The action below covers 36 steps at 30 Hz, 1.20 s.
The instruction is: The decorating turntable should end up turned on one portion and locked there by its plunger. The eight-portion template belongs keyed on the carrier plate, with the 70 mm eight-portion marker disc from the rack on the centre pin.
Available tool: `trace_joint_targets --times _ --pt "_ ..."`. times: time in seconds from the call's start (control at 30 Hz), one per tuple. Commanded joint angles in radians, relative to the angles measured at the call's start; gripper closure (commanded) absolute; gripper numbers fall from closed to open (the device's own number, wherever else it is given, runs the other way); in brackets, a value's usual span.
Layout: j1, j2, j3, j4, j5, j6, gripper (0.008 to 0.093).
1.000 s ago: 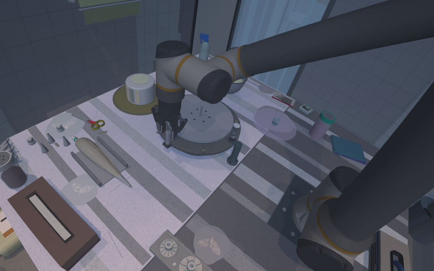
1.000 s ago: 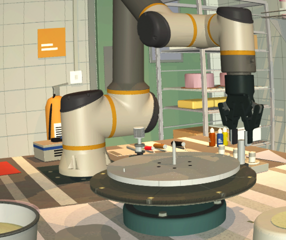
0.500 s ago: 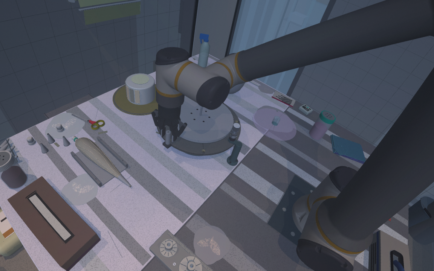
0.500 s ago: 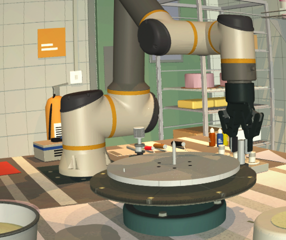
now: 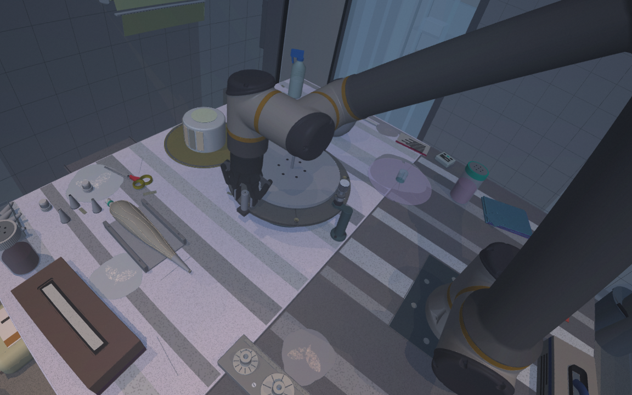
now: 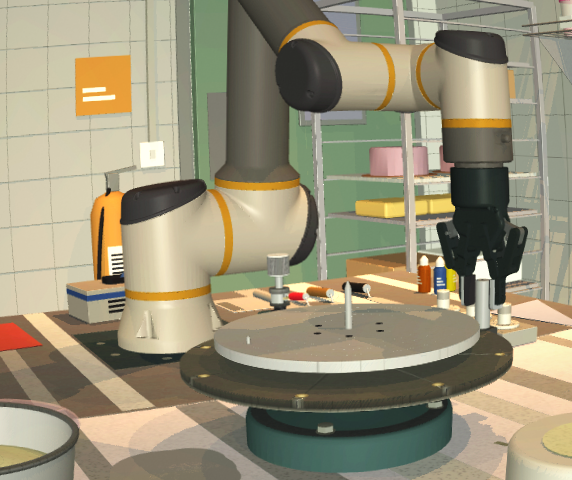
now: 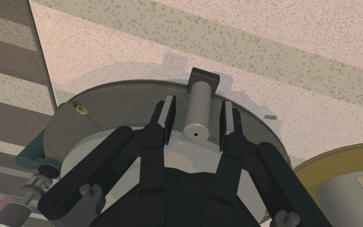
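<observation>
A grey upright handle post [image 7: 197, 110] stands on a dark bracket at the rim of the turntable's dark index ring [image 6: 346, 373]. My open gripper [image 7: 196, 121] straddles the post and holds nothing. The pale carrier plate [image 6: 346, 336] sits on the ring, with the thin centre pin [image 6: 347, 306] standing at its middle. The plate carries no template or disc. The plunger with its knurled knob [image 6: 278, 281] stands at the ring's right side, on a teal post [image 5: 343, 222]. Two marker discs [image 5: 259, 373] sit on a rack at the table's near edge.
A brown box [image 5: 77, 322] with a pale slot lies at the near left. A piping bag [image 5: 149, 233] rests on a tray, with nozzles and scissors [image 5: 140, 180] beyond. A cake on a gold board [image 5: 202, 132] stands by the turntable. A lilac disc [image 5: 400, 179] and shaker [image 5: 469, 182] lie right.
</observation>
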Motion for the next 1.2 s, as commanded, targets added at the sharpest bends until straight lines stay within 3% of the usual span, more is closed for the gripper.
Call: trace_joint_targets --times 0.0,0.7,1.17 --pt "0.0 0.0 -0.001 0.0 0.0 0.0 0.0534" --pt "0.0 0.0 -0.001 0.0 0.0 0.0 0.0929" --pt "0.0 -0.007 0.007 -0.001 0.0 0.0 0.0934"
